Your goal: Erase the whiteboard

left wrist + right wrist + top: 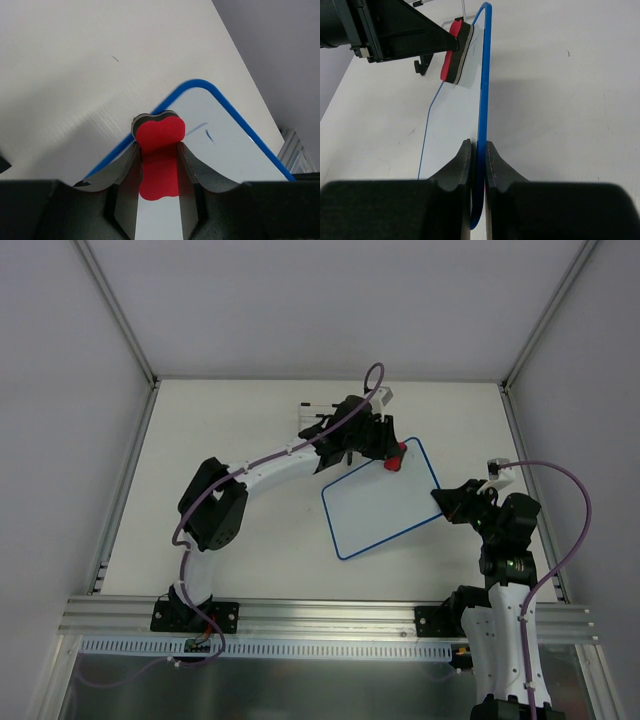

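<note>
The whiteboard, white with a thin blue frame, lies tilted at the table's middle right. My left gripper is shut on the red bone-shaped eraser and presses it on the board's far corner. A short blue pen mark shows on the board just right of the eraser. My right gripper is shut on the board's blue right edge, gripping it near the near corner. The eraser also shows in the right wrist view, flat on the board.
A black wire stand sits behind the left gripper at the table's far side. Grey enclosure walls and metal rails border the table. The white table top lies left of the board.
</note>
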`<state>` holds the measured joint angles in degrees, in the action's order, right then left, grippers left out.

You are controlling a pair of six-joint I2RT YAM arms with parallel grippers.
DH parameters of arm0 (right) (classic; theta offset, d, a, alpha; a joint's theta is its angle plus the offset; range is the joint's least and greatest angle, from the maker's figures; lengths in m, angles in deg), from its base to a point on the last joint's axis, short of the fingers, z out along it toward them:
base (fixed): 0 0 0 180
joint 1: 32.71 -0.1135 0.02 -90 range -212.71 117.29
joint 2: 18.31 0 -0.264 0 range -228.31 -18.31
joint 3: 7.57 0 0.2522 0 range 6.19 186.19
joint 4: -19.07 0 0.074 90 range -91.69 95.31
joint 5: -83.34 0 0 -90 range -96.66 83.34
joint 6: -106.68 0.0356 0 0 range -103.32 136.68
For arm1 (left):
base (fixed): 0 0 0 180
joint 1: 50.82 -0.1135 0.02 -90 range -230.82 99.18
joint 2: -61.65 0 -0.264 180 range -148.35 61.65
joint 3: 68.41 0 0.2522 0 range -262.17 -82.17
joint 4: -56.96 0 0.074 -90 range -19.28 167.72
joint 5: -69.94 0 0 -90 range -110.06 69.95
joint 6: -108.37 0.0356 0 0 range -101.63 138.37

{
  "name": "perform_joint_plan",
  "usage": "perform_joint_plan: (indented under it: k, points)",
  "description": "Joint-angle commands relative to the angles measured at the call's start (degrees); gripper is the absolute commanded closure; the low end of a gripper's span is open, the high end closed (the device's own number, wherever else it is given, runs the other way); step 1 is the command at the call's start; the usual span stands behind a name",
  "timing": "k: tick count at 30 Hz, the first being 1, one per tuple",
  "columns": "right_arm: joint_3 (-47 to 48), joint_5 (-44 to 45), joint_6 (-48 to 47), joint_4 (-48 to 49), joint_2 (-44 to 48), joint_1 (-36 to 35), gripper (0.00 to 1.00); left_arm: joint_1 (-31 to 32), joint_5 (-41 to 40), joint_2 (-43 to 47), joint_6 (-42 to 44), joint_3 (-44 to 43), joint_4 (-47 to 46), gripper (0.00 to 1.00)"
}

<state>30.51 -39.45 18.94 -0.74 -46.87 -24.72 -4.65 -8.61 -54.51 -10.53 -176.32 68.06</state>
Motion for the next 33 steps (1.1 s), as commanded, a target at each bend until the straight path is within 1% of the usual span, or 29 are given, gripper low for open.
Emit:
perform_joint_plan:
  k: [1, 5, 9, 11, 13, 18, 25, 30, 33]
  points:
    - [2.9, -2.1, -4.8, 2.9, 0.2, -0.8, 1.00, 4.1, 1.7, -0.5, 2.9, -2.5, 0.5, 1.00]
    - [3.0, -2.1, -4.9, 2.9, 0.2, -0.7, 1.00, 7.3, 1.8, -1.6, 4.9, -4.9, 2.4, 1.00]
    - [3.0, -2.1, -4.9, 2.9, 0.0, -0.7, 1.00, 8.3, 2.1, -1.9, 5.4, -5.0, 2.4, 1.00]
    - [3.0, -2.0, -4.9, 2.9, 0.1, -0.7, 1.00, 8.3, 1.2, -1.4, 5.4, -4.6, 4.0, 1.00]
    - [3.0, -2.0, -4.9, 2.9, 0.1, -0.7, 1.00, 8.0, 0.4, -1.2, 5.5, -4.1, 4.2, 1.00]
    - [3.0, -2.0, -4.9, 2.9, 0.2, -0.7, 1.00, 3.8, 0.4, -0.4, 2.5, -2.5, 4.5, 1.00]
    - [3.0, -2.1, -5.0, 2.9, 0.1, -0.8, 1.00, -0.5, -1.1, 0.8, 1.7, 0.9, 4.6, 1.00]
    - [3.1, -2.0, -5.1, 2.9, -0.2, -0.7, 1.00, -0.4, 1.0, 1.3, 1.0, 1.8, 4.6, 1.00]
    - [3.3, -2.0, -5.2, 3.1, -0.3, -0.7, 1.00, 1.4, 1.2, 1.5, 1.9, 1.3, 4.5, 1.00]
